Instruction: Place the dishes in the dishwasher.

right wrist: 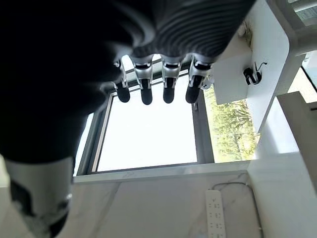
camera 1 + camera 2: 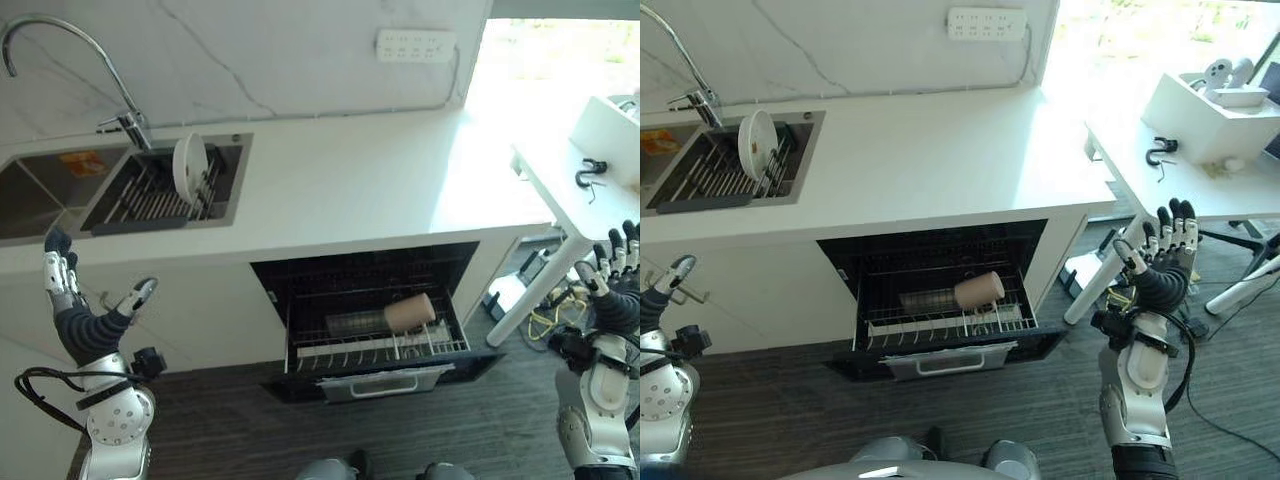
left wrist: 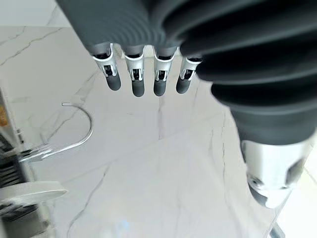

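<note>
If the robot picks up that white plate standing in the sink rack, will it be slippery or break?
Probably a bit slippery: the white plate looks smooth and glossy. It stands on edge between the wires of the sink rack, so a nudge might tip or roll it. It looks hard and stiff like ceramic, so it could chip if dropped. Both the left robot hand and the right robot hand are open and away from it.

The left hand (image 3: 163, 44) points its straight, slightly spread fingers (image 3: 136, 79) at a white marble wall (image 3: 163, 163). A curved chrome faucet (image 3: 74, 134) arcs near the wall, and a white plate's (image 3: 29, 191) edge shows beside it.
</note>
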{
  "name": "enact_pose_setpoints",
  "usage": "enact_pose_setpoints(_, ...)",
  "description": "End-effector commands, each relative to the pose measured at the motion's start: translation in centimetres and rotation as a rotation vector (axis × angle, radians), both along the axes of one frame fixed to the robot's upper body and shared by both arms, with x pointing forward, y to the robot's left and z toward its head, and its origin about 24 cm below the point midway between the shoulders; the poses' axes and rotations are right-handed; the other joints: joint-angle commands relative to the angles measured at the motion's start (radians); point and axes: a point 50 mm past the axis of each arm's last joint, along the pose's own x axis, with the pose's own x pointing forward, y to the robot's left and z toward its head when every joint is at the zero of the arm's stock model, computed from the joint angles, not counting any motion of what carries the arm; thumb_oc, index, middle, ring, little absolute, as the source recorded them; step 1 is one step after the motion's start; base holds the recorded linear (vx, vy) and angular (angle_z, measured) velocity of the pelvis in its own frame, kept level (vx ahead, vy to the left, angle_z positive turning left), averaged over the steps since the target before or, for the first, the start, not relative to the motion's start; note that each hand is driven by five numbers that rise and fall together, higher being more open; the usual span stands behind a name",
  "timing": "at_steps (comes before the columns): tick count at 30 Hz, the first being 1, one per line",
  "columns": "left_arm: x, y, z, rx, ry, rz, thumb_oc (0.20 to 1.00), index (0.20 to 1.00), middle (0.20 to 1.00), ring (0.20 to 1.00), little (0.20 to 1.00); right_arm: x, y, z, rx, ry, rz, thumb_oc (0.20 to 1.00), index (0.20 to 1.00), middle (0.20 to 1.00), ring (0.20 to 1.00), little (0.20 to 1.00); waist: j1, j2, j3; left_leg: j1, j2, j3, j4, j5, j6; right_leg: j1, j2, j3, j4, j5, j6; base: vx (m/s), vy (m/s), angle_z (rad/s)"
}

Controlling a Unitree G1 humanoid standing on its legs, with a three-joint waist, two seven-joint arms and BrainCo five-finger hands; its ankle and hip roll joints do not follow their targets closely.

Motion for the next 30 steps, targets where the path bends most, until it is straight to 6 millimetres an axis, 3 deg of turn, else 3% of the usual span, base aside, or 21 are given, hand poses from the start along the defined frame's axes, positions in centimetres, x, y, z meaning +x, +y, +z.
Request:
enact_pose_setpoints(1,0.2,0.4,0.7,-0.033,-0.061,0.011,1.0,1.0,1.0,1.0,1.0,0.5,0.0,2.2,-0.054,-0.113,0.034,1.0,1.0,1.0,1.0,1.0,0.0,-0.037,-0.012,0.039,0.051,-0.151,0.105,-0.088,-0.045,0.02,-0.007,0.034,-0.151,0.144,0.085,0.09,-0.075,0.11)
enact_pose_setpoints(3,-0.5,0.5,-0.1,-0.041,-0.049,0.041,1.0,1.0,1.0,1.0,1.0,0.3,-0.4,2.4,-0.077,-0.12,0.049,1.0,1.0,1.0,1.0,1.0,0.002,-0.053,0.003,0.066,0.025,-0.126,0.105,-0.076,-0.05,0.026,-0.015,0.047,-0.151,0.14,0.075,0.13,-0.076,-0.12)
enact_pose_setpoints(4,-0.7,0.6,-0.4,-0.064,-0.043,0.044,1.0,1.0,1.0,1.0,1.0,0.4,-0.6,2.3,-0.076,-0.116,0.054,1.0,1.0,1.0,1.0,1.0,0.014,-0.069,0.022,0.079,0.012,-0.117,0.105,-0.016,-0.063,0.039,-0.027,0.055,-0.151,0.143,0.067,0.11,-0.07,-0.25)
enact_pose_setpoints(7,-0.9,0.5,-0.5,-0.053,-0.029,0.022,1.0,1.0,1.0,1.0,1.0,0.6,-0.6,2.1,-0.069,-0.115,0.065,1.0,1.0,1.0,1.0,1.0,0.03,-0.082,0.051,0.062,0.028,-0.124,0.12,0.049,-0.083,0.051,-0.034,0.065,-0.151,0.154,0.063,0.06,-0.011,-0.12)
enact_pose_setpoints(8,-0.8,0.2,-0.6,-0.039,-0.024,0.012,1.0,1.0,1.0,1.0,1.0,0.8,-0.3,2.3,-0.08,-0.118,0.083,1.0,1.0,1.0,1.0,1.0,0.03,-0.078,0.057,0.05,0.073,-0.126,0.105,0.086,-0.101,0.053,-0.031,0.064,-0.151,0.155,0.063,0.08,0.147,-0.19)
enact_pose_setpoints(12,-0.6,0.0,-0.2,-0.039,-0.066,0.0,1.0,1.0,1.0,1.0,1.0,1.4,0.1,3.3,-0.124,-0.117,0.143,1.0,1.0,1.0,1.0,1.0,0.007,-0.044,0.04,-0.02,0.217,-0.212,0.105,0.106,-0.148,0.04,-0.03,0.084,-0.151,0.135,0.062,0.08,0.332,-0.04)
enact_pose_setpoints(15,-0.2,-0.5,0.5,0.007,-0.083,-0.039,1.0,1.0,1.0,1.0,1.0,1.4,0.2,3.6,-0.127,-0.12,0.161,1.0,1.0,1.0,1.0,1.0,-0.014,-0.032,0.021,-0.047,0.275,-0.244,0.105,0.111,-0.176,0.032,-0.057,0.082,-0.151,0.126,0.069,0.11,0.459,-0.09)
enact_pose_setpoints(16,0.3,-1.1,1.4,0.032,-0.114,-0.08,1.0,1.0,1.0,1.0,1.0,1.1,0.1,3.9,-0.131,-0.127,0.15,1.0,1.0,1.0,1.0,1.0,-0.029,-0.019,0.011,-0.048,0.286,-0.229,0.105,0.071,-0.182,0.037,-0.092,0.064,-0.151,0.128,0.089,0.14,0.545,-0.05)
enact_pose_setpoints(20,1.5,-2.0,3.1,0.078,-0.159,-0.167,1.0,1.0,1.0,1.0,1.0,0.7,-0.6,3.5,-0.083,-0.139,0.068,1.0,1.0,1.0,1.0,1.0,-0.035,-0.003,0.002,-0.003,0.226,-0.224,0.105,-0.007,-0.161,0.058,-0.15,0.074,-0.151,0.157,0.135,0.18,0.538,0.05)
enact_pose_setpoints(22,2.4,-2.1,4.4,0.131,-0.177,-0.202,1.0,1.0,1.0,1.0,1.0,0.6,-0.5,3.5,-0.064,-0.149,0.037,1.0,1.0,1.0,1.0,1.0,-0.033,-0.006,-0.001,0.019,0.179,-0.222,0.105,-0.038,-0.126,0.067,-0.182,0.086,-0.151,0.184,0.162,0.17,0.406,0.12)
enact_pose_setpoints(26,3.1,-2.2,5.9,0.206,-0.174,-0.235,1.0,1.0,1.0,1.0,1.0,0.7,0.0,3.2,-0.026,-0.136,0.03,1.0,1.0,1.0,1.0,1.0,-0.017,-0.005,-0.007,0.041,0.114,-0.214,0.105,-0.071,-0.059,0.083,-0.224,0.071,-0.151,0.307,0.169,0.19,0.355,-0.06)
enact_pose_setpoints(27,3.1,-2.2,6.5,0.213,-0.178,-0.235,1.0,1.0,1.0,1.0,1.0,0.9,0.1,3.2,-0.019,-0.137,0.028,1.0,1.0,1.0,1.0,1.0,-0.013,-0.002,-0.007,0.044,0.107,-0.207,0.105,-0.077,-0.04,0.084,-0.169,0.07,-0.151,0.294,0.161,0.14,0.212,-0.12)
enact_pose_setpoints(30,3.3,-3.0,6.6,0.218,-0.192,-0.242,1.0,1.0,1.0,1.0,1.0,0.3,-0.4,3.2,-0.011,-0.158,0.011,1.0,1.0,1.0,1.0,1.0,-0.031,-0.021,-0.007,0.035,0.073,-0.243,0.105,-0.08,-0.033,0.057,-0.024,0.126,-0.151,0.191,0.11,0.11,0.061,0.0)
